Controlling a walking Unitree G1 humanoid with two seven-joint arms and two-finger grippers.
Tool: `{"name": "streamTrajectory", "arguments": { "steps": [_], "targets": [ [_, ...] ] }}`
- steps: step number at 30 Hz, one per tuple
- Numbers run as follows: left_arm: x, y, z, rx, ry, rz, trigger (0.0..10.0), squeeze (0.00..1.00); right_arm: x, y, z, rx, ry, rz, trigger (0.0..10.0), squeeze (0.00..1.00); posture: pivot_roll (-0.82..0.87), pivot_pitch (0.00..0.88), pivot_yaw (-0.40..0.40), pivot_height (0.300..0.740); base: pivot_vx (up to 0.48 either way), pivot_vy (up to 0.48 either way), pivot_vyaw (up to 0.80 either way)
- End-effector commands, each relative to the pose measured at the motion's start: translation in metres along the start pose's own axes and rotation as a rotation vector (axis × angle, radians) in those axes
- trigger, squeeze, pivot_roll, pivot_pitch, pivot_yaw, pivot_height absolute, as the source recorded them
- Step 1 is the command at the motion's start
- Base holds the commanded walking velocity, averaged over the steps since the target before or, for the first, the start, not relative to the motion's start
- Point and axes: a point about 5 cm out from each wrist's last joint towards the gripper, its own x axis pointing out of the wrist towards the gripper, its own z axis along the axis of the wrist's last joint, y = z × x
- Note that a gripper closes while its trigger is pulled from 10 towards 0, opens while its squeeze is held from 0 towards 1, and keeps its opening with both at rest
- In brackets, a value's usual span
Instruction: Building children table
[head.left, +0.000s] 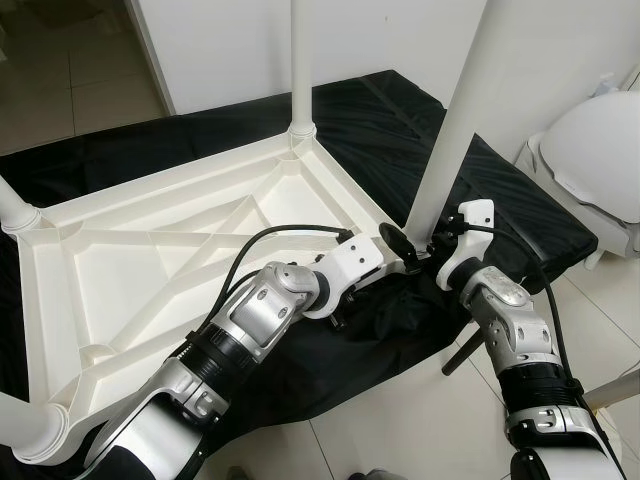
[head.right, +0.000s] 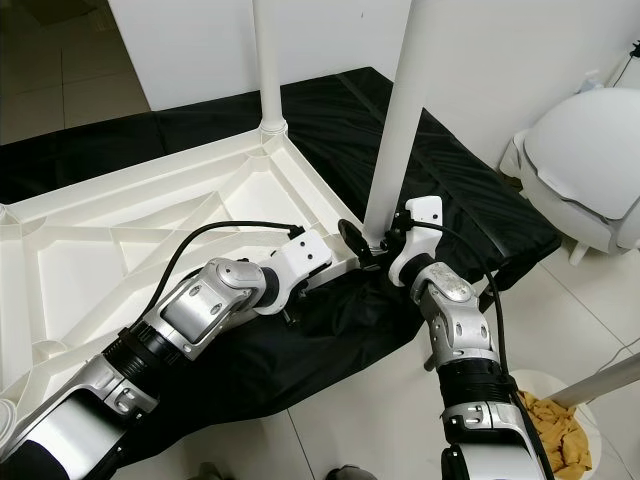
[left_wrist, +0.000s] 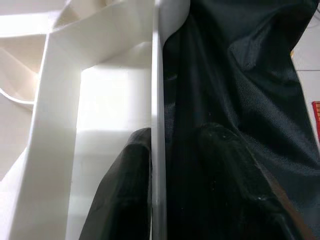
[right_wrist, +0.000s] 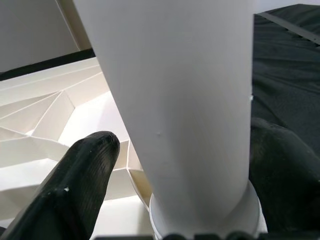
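A black cloth (head.left: 400, 120) covers a table on a pale tiled floor, and the white tabletop (head.left: 150, 260) lies upside down on it, ribs facing up. In the right wrist view two black fingers (right_wrist: 75, 185) flank the near-corner leg (right_wrist: 175, 100) just above its socket, open around it. The left gripper (left_wrist: 170, 190) straddles the tabletop's thin edge wall (left_wrist: 156, 125), one finger inside the frame, the other over the cloth. From the head views, the right gripper (head.left: 432, 245) sits at the leg's base, the left gripper just beside it at the same corner. Three other legs already stand in their corners. To seat this leg well, I'd judge the left should brace the rim firmly while the right keeps the leg upright and presses or twists it straight down.
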Motion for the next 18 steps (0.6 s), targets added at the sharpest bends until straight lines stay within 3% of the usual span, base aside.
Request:
{"name": "streamTrajectory", "arguments": {
  "steps": [1,8,13,18],
  "targets": [
    [-0.002,0.003,0.006,0.004,-0.005,0.025,10.0,0.0,-0.003,-0.002,-0.001,0.018,-0.001,-0.011,10.0,0.0,-0.13,0.088,0.045,0.74,0.0,0.0,0.0],
    [0.006,-0.001,0.032,-0.07,-0.077,0.044,10.0,0.0,-0.027,-0.011,-0.003,0.025,-0.041,-0.032,10.0,0.0,-0.14,0.09,0.045,0.74,0.0,0.0,0.0],
    [0.013,-0.004,0.036,-0.11,-0.085,0.044,10.0,0.0,-0.047,-0.013,-0.01,0.02,-0.029,-0.021,10.0,0.0,-0.14,0.095,0.046,0.74,0.0,0.0,0.0],
    [0.017,-0.004,0.035,-0.133,-0.073,0.062,10.0,0.0,-0.056,-0.019,-0.012,0.012,-0.022,-0.048,10.0,0.0,-0.14,0.098,0.05,0.74,0.0,0.0,0.0]
  ]
}}
